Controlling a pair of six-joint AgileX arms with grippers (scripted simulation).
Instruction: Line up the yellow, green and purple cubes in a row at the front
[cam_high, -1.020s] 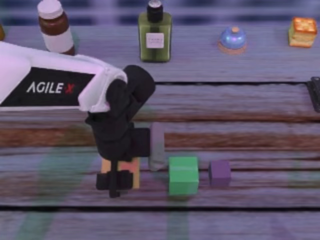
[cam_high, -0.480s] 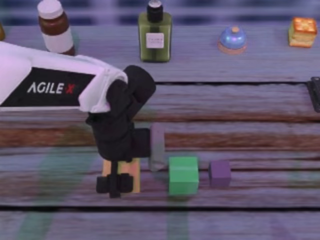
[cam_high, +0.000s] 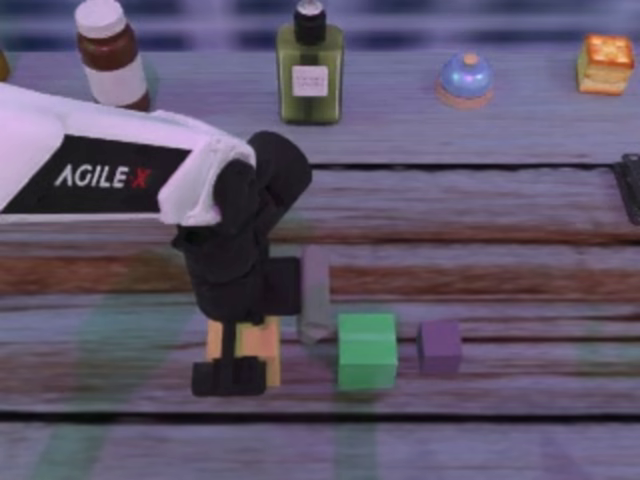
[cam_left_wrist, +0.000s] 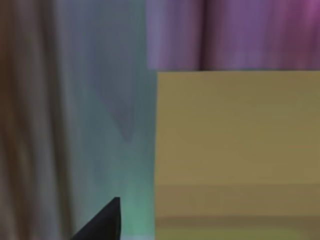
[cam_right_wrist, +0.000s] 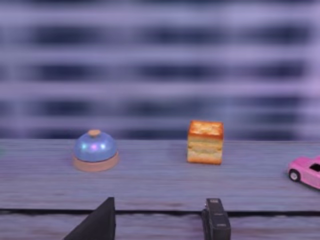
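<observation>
Now left fingers (cam_high: 230, 376) apparently open, one at yellow cube (cam_high: 258, 341) front edge; right arm parked.

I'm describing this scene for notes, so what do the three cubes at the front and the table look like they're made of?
Yellow cube, green cube and purple cube: plain, matte, no grain or shine; perhaps painted wood or plastic, can't tell. Table: weathered wooden planks, with visible grain streaks and dark seams.

Read "AGILE X" in white letters, the X in red, on the black side panel of the left arm (cam_high: 100, 165), up-left of the yellow cube (cam_high: 258, 345). Noted a pale label on the green bottle (cam_high: 310, 75) beyond that cube, its print too small to make out.
</observation>
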